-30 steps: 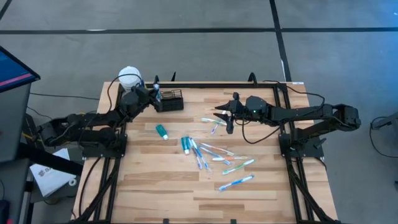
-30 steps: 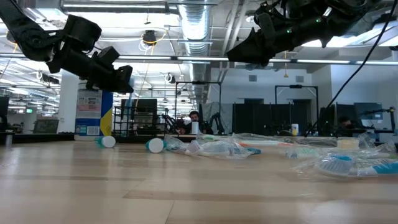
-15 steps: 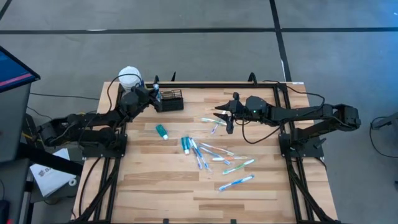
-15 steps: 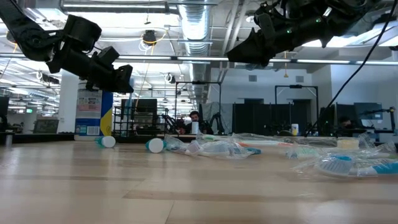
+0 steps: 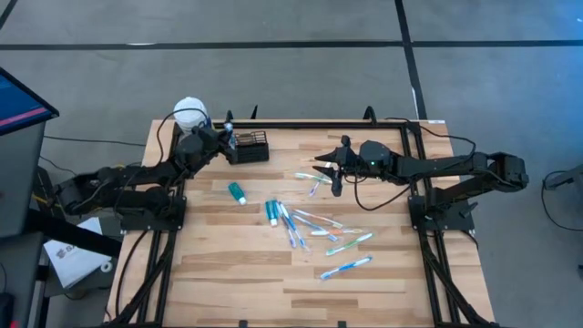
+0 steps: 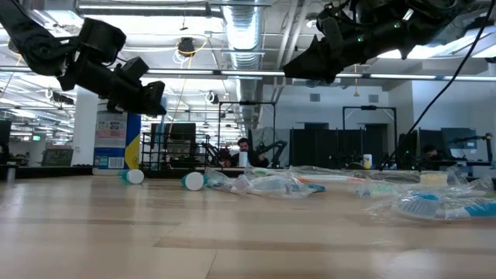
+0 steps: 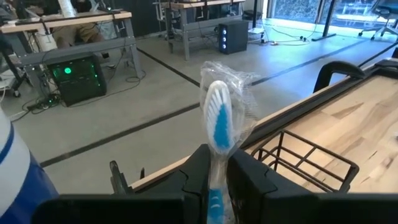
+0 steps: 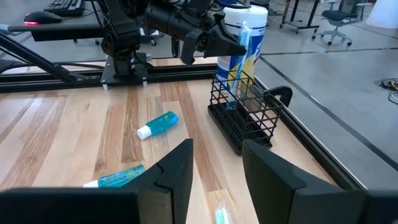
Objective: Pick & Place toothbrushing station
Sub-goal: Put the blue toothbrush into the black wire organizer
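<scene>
The toothbrushing station, a black wire caddy [image 5: 249, 147] [image 8: 243, 111] [image 7: 309, 161], stands on its bottom at the table's far left. Over the caddy's left end my left gripper [image 5: 225, 141] [image 8: 231, 46] is shut on a plastic-wrapped blue-and-white toothbrush [image 7: 217, 122] [image 8: 241, 43]. Farther right, my right gripper [image 5: 332, 174] [image 8: 217, 171] hangs open above the table, with nothing between its fingers. My left gripper pinches the toothbrush's handle [image 7: 214, 186], a little below the head, between its two fingers. The fingers [image 8: 219, 42] come nearly level from the table's left side and lie across the brush. The brush stands upright, head up, its lower part [image 8: 234, 79] inside the caddy's wire walls.
A blue-labelled bottle with a white cap [image 5: 189, 114] [image 8: 248, 25] stands just left of the caddy. Two teal tubes [image 5: 237, 192] [image 5: 271, 212] and several wrapped toothbrushes [image 5: 321, 225] lie mid-table. A black frame rail [image 5: 310, 125] runs along the far edge. Bare wood lies toward the near edge.
</scene>
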